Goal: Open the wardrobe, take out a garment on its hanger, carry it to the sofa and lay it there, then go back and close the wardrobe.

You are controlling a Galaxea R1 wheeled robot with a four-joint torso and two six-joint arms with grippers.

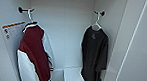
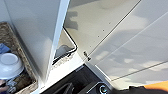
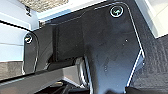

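The wardrobe (image 1: 63, 25) stands open in front of me, its white inside filling the head view. On the right a black garment (image 1: 94, 57) hangs on a thin white hanger (image 1: 97, 23) from a dark hook (image 1: 101, 13) on the right wall. A dark red and white jacket (image 1: 34, 54) hangs on another white hanger from a hook (image 1: 22, 10) on the left wall. An open white door (image 1: 136, 53) stands at the right. The left wrist view looks along a white wardrobe panel (image 2: 45, 32).
A white shelf or box (image 1: 73, 77) sits low inside the wardrobe between the two garments. A sticker with an orange stripe (image 1: 12, 29) is on the left inner wall. The left wrist view also shows a woven basket (image 2: 15, 47) holding a white bowl (image 2: 8, 65).
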